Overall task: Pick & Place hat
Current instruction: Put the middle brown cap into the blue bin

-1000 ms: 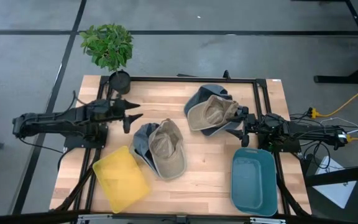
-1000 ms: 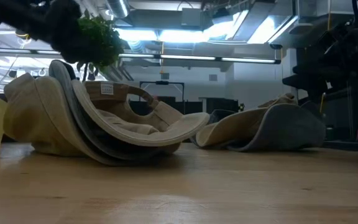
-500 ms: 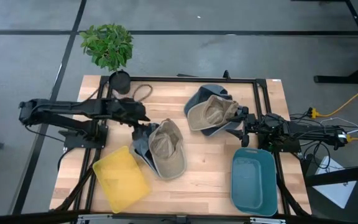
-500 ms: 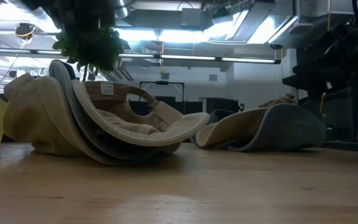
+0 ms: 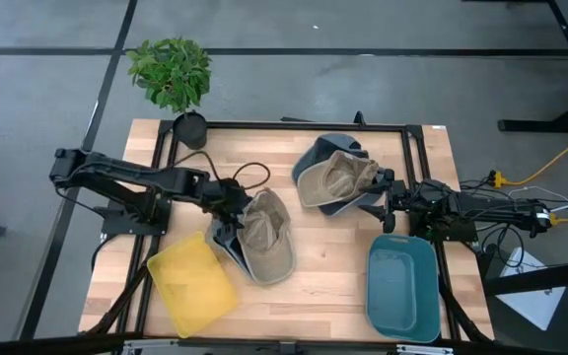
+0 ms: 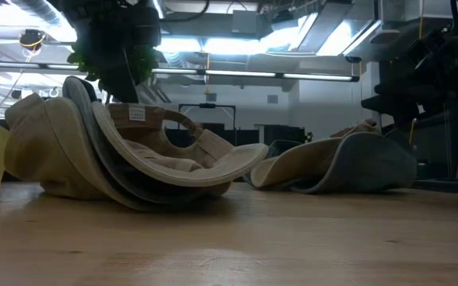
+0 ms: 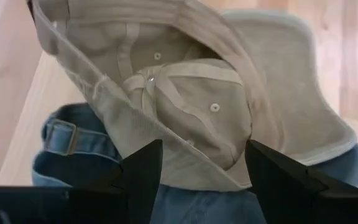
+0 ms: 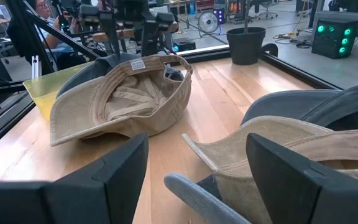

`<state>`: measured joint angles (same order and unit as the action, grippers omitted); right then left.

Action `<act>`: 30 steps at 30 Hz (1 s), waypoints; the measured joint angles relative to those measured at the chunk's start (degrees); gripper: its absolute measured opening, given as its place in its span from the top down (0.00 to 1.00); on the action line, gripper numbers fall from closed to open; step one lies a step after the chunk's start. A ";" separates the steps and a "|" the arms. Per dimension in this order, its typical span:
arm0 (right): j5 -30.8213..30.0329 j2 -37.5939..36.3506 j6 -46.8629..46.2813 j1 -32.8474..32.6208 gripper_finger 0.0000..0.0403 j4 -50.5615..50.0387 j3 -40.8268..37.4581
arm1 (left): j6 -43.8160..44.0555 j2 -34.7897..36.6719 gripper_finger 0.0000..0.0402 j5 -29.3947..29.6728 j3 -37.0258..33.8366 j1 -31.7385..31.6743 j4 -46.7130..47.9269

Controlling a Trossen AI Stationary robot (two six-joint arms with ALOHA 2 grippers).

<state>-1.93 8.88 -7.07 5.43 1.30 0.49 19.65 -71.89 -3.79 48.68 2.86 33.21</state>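
Two stacks of caps lie upside down on the wooden table. Near the middle, a beige cap (image 5: 264, 237) rests in a blue cap (image 5: 223, 235). Farther right, another beige cap (image 5: 335, 177) rests in a grey-blue cap (image 5: 316, 153). My left gripper (image 5: 233, 204) (image 7: 201, 180) is open and hangs just over the far-left rim of the middle beige cap (image 7: 185, 106), one finger on each side of that rim. My right gripper (image 5: 380, 194) (image 8: 197, 180) is open and waits level beside the right stack, whose beige brim (image 8: 272, 146) lies ahead of its fingers.
A yellow bin (image 5: 190, 284) sits at the near left of the table and a teal bin (image 5: 402, 286) at the near right. A potted plant (image 5: 173, 74) stands at the far left corner. Bare wood shows between the two stacks and along the near edge.
My left arm has stretched out toward the table's right and a little toward the near edge, carrying its open gripper from near the plant pot to over the middle cap stack. The caps and my right arm have stayed where they were.
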 joint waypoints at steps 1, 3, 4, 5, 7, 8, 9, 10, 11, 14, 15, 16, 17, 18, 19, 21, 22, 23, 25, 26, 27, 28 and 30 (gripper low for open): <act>0.00 0.00 0.01 0.00 0.33 0.00 -0.02 | 0.71 -0.69 0.44 0.07 0.13 0.10 0.00; 0.00 -0.01 0.00 0.00 0.33 0.00 0.00 | 2.48 -1.98 0.44 0.12 0.39 0.14 -0.01; 0.00 -0.01 0.00 0.00 0.33 0.00 -0.01 | 3.73 -2.67 0.44 0.15 0.44 0.12 -0.06; 0.00 -0.01 0.02 0.00 0.33 -0.02 -0.02 | 5.13 -3.31 0.44 0.19 0.44 0.10 0.07; 0.00 0.00 0.00 0.02 0.33 -0.02 0.00 | 7.97 -4.53 0.44 0.67 0.44 -0.07 0.09; 0.00 0.00 0.02 0.00 0.33 -0.02 -0.02 | 9.16 -5.03 0.44 1.29 0.44 -0.17 0.29; 0.00 0.00 0.00 0.01 0.33 0.00 0.00 | 10.21 -5.42 0.44 2.09 0.44 -0.32 0.84; 0.00 0.00 0.01 0.00 0.33 0.00 0.00 | 10.86 -5.81 0.44 3.05 0.44 -0.47 1.27; 0.00 -0.01 0.01 0.00 0.33 -0.02 -0.02 | 11.10 -6.13 0.45 4.13 0.44 -0.63 1.69; 0.00 0.00 0.02 0.01 0.33 -0.01 -0.02 | 11.13 -6.27 0.50 6.95 0.44 -0.77 3.13; 0.00 -0.01 0.02 0.00 0.33 -0.01 -0.02 | 11.13 -6.28 0.54 7.86 0.44 -0.76 3.27; 0.00 -0.01 0.00 0.00 0.33 0.00 0.00 | 11.13 -6.19 0.57 8.71 0.44 -0.75 3.43; 0.00 0.00 0.02 0.02 0.33 0.00 -0.02 | 11.13 -5.96 0.61 9.49 0.44 -0.75 3.49; 0.00 0.00 0.02 0.00 0.33 -0.02 -0.01 | 10.96 -5.71 0.66 10.32 0.45 -0.75 3.43; 0.00 0.00 0.02 0.02 0.33 0.00 -0.02 | 10.42 -5.63 0.71 11.06 0.69 -0.75 3.65; 0.00 0.00 0.00 0.01 0.33 -0.01 -0.02 | 9.16 -5.49 0.82 12.76 1.44 -0.75 4.60; 0.00 -0.01 0.01 0.00 0.33 0.00 -0.01 | 8.30 -5.42 0.87 13.60 1.94 -0.75 4.69; 0.00 0.00 0.00 0.00 0.33 -0.01 -0.01 | 7.19 -5.41 0.92 14.50 2.49 -0.71 4.61; 0.00 -0.02 0.00 0.01 0.33 0.00 -0.01 | 5.23 -5.41 0.97 16.79 3.51 -0.54 4.65; 0.00 0.00 0.02 0.00 0.33 -0.02 0.00 | 4.08 -5.41 0.98 18.50 4.09 -0.28 4.74; 0.00 0.00 0.02 0.02 0.33 -0.02 0.00 | 2.79 -5.41 0.98 20.74 4.71 0.00 4.72; 0.00 -0.02 0.00 0.00 0.33 0.00 -0.02 | 1.36 -5.41 0.98 23.27 5.33 0.31 4.72; 0.00 0.00 0.01 0.00 0.33 0.00 0.00 | -1.49 -5.41 0.99 29.01 6.46 1.13 4.82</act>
<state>-1.93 8.88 -7.06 5.43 1.29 0.49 18.16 -77.30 25.22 55.14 3.99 38.03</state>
